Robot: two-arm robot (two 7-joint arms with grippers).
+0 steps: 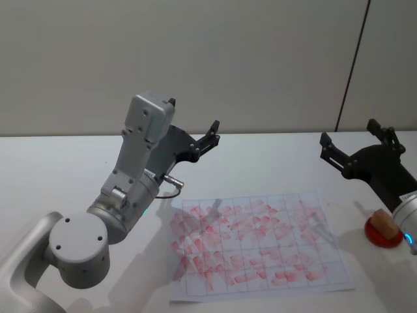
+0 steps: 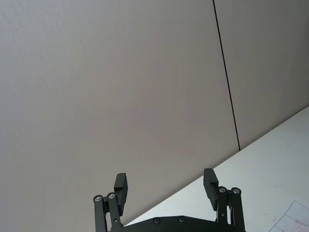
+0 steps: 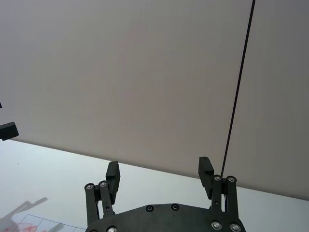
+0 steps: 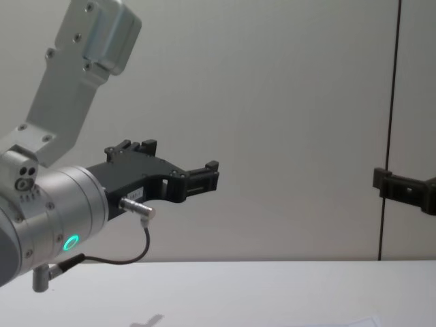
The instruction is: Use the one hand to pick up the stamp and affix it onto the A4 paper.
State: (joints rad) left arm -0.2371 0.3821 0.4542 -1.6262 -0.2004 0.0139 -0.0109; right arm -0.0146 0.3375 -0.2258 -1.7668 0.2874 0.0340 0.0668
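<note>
Over tabletop (image 1: 65, 171): left end effector (image 1: 194, 115), right end effector (image 1: 348, 131) splayed; A4 paper (image 1: 260, 242) (seemingly ink-smeared).

Right gripper (image 3: 159, 168) is raised toward the wall (image 3: 120, 72), jaws wide apart. A paper (image 3: 46, 225) corner with red marks lies flat on the white table (image 3: 48, 164).

Bright, even rm light from above; wall (image 1: 260, 59) & white surface (image 1: 58, 163) lit flat. Shadows soft & pale: left arm (image 1: 130, 189) drops a wide grey patch on the surface toward the robot; a thinner streak lies across the A4 paper (image 1: 260, 244) at its right side. Green LED (image 4: 69, 242) glows on the arm in chest view.
</note>
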